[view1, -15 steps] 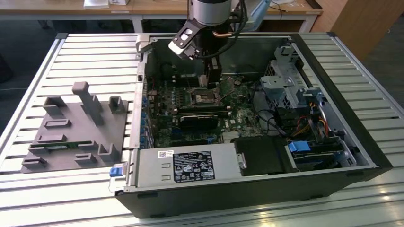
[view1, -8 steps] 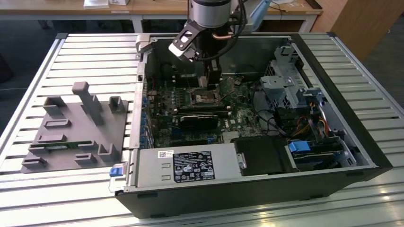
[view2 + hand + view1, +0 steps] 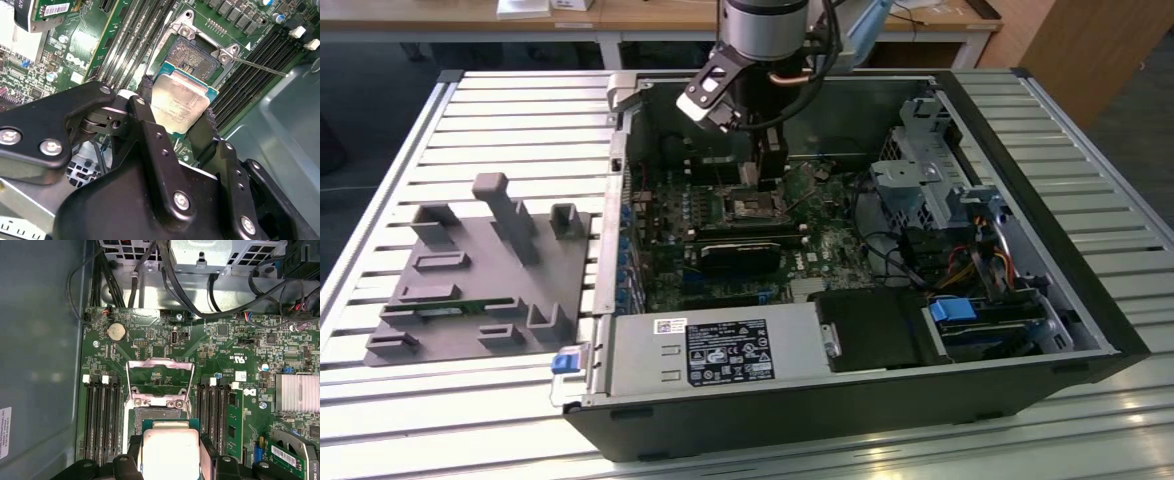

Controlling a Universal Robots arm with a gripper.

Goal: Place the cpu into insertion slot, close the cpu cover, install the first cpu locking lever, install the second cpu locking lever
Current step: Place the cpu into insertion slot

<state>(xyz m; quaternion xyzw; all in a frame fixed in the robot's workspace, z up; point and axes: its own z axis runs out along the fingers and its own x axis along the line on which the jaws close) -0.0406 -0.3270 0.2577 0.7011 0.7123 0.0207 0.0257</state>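
Your claw (image 3: 178, 99) is clenching the cpu (image 3: 171, 452) by two opposite edges, presumably sparing its underside contacts. You are holding it over the near edge of the insertion slot (image 3: 192, 54), silvery face up, offset and apparently not seated. Beyond, the cpu cover (image 3: 160, 361) is standing swung open, leaving the slot free for entry. A thin locking lever (image 3: 260, 67) is lying released alongside. Everything is sitting inside the open computer case (image 3: 854, 400) on the slatted surface (image 3: 520, 120).
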